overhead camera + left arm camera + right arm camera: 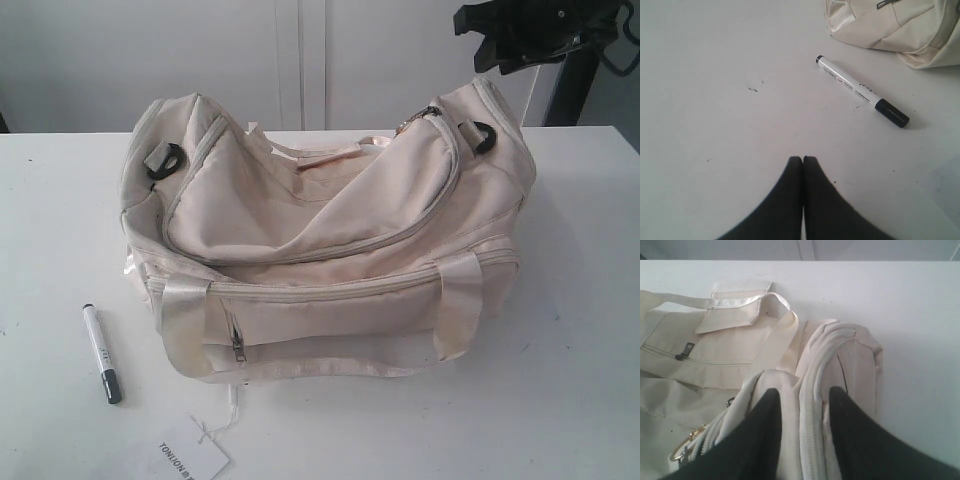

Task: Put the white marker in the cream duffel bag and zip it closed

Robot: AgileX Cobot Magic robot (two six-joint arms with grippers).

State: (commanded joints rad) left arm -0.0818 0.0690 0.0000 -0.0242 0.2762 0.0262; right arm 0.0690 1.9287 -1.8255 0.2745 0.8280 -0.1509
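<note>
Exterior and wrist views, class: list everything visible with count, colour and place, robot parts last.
table: one, white, under everything.
cream duffel bag: one, cream, middle of the table.
black strap rings: two, black, one at each end of the bag.
white marker: one, white with black cap, flat on the table beside the bag, apart from it.
paper tag: one, white, dark print, on the table near the marker's cap.
left gripper: one, black, shut and empty, above bare table near the marker.
right gripper: one, black, jaws apart just above a zipped fold of the bag.
</note>
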